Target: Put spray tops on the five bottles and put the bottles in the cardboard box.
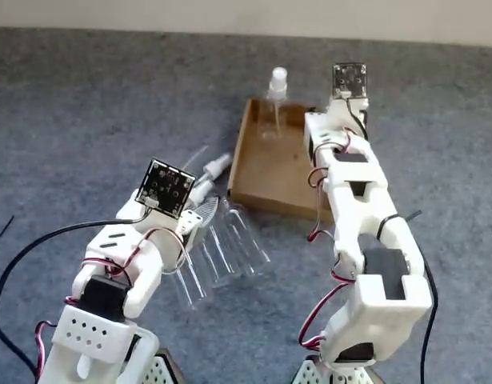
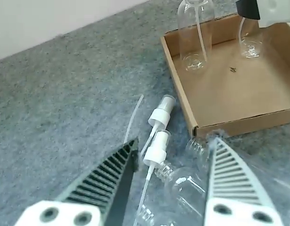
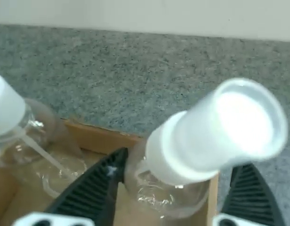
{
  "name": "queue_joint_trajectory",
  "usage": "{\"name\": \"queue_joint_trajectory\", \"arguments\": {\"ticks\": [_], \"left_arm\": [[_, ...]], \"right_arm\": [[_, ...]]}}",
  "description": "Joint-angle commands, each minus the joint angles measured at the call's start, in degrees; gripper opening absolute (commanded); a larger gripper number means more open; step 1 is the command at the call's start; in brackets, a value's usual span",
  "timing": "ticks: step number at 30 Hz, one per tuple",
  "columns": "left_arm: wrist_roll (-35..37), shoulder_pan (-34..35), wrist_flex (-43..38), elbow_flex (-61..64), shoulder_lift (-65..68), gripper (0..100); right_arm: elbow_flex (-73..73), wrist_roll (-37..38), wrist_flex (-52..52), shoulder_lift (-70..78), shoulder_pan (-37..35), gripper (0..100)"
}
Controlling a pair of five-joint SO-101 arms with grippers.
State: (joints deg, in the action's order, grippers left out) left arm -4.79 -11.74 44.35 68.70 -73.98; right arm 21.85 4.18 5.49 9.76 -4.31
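Note:
The cardboard box (image 1: 266, 172) lies at the back of the carpet. A capped bottle (image 1: 276, 100) stands at its far wall. A second capped bottle (image 3: 215, 136) stands in the box's far corner between the fingers of my right gripper (image 3: 180, 162), which is open, with a gap on one side. Three clear bottles (image 1: 222, 248) without tops lie side by side on the carpet. Above their necks hovers my left gripper (image 2: 174, 141), open. Two loose spray tops (image 2: 156, 148) with dip tubes lie just beyond it, near the bottle necks (image 2: 194, 146).
The box (image 2: 229, 89) has low walls, and its near half is bare cardboard. The right arm (image 1: 358, 192) stretches along the box's right side. A black cable (image 1: 22, 248) runs over the grey carpet at the left.

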Motion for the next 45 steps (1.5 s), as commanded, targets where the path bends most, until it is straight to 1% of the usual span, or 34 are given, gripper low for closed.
{"name": "queue_joint_trajectory", "arguments": {"ticks": [1,7,9,11,13,17,18,20,22,24,26,28,32,35,38,43,45], "left_arm": [[0.35,0.84,-1.49,-0.31,-0.66,22],[0.35,0.84,-1.49,-0.31,-0.75,22],[0.26,1.19,-1.49,-0.31,-0.75,22],[0.26,4.09,-1.49,-0.66,-0.75,22],[-0.62,9.8,-1.41,-1.8,-0.84,22],[-1.23,26.15,-0.09,-7.25,0.66,22],[-1.93,30.02,0.97,-8.22,1.54,22],[-6.24,36.18,2.9,-10.95,4.44,22],[-9.32,40.75,4.13,-13.67,8.48,22],[-11.16,43.91,4.57,-16.22,12.97,22],[-12.75,45.93,4.57,-17.89,16.75,22],[-14.07,47.16,4.31,-18.42,20.0,22],[-15.91,49.01,4.22,-18.51,23.16,22],[-16.0,50.51,3.78,-18.59,24.13,22],[-16.0,51.12,1.67,-18.24,24.31,22],[-16.0,51.03,1.67,-17.98,24.31,22],[-16.0,51.03,1.49,-17.01,24.22,22]], "right_arm": [[-4.88,0.26,4.88,-8.04,-1.36,27.7],[-11.03,0.26,20.53,-16.31,-1.98,27.6],[-12.7,0.26,27.21,-18.77,-2.77,27.6],[-14.11,0.26,35.65,-21.23,-4.35,27.5],[-15.52,0.7,45.85,-23.25,-7.08,27.4],[-17.54,0.7,65.71,-25.27,-15.52,27.4],[-17.45,0.7,69.41,-25.54,-18.07,27.4],[-17.54,0.35,73.54,-25.54,-22.9,27.4],[-17.1,0.18,74.42,-25.1,-28.09,27.4],[-14.55,-0.7,74.15,-25.01,-32.57,27.4],[-11.82,-4.13,73.8,-25.1,-36.26,27.4],[-9.19,-6.51,70.9,-25.1,-38.73,27.4],[-3.21,-9.76,64.92,-25.1,-39.6,27.4],[0.66,-10.9,61.49,-25.1,-39.6,27.4],[4.7,-10.99,57.8,-25.1,-39.6,27.4],[9.1,-10.99,52.62,-25.1,-39.16,27.2],[10.42,-10.81,52.18,-25.1,-39.16,24.8]]}}
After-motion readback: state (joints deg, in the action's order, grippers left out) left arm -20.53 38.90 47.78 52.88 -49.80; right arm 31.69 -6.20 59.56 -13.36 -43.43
